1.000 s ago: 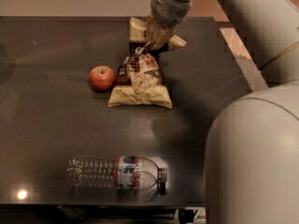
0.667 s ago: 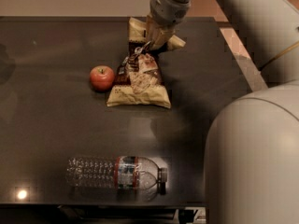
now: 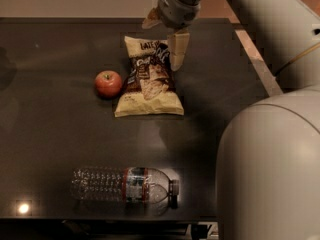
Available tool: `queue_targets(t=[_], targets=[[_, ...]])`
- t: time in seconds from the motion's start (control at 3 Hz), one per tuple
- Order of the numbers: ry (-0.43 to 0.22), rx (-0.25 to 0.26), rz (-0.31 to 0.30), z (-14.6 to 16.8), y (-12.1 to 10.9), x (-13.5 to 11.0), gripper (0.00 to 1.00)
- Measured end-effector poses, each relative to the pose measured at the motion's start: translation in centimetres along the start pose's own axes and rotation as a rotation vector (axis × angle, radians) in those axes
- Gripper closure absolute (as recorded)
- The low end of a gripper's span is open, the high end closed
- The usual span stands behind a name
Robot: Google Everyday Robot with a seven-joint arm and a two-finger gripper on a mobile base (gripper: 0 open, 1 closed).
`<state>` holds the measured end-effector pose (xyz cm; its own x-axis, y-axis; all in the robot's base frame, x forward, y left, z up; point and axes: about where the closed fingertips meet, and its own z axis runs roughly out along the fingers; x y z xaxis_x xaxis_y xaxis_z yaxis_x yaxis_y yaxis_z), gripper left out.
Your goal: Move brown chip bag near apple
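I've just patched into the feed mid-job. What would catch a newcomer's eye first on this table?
The brown chip bag lies flat mid-table, its left edge close beside the small red apple. The gripper hangs open just over the bag's far end, holding nothing. A clear water bottle lies on its side near the front edge of the dark table.

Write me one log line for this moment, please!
brown chip bag: flat on table, beside apple | gripper: fingers open, above bag's far end, holding nothing | water bottle: lying near front edge
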<state>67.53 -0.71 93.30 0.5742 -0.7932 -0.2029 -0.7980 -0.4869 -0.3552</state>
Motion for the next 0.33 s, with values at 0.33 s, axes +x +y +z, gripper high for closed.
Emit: queue_targets(t=[0.33], targets=[[0.000, 0.000, 0.000, 0.00, 0.00, 0.00, 0.00]])
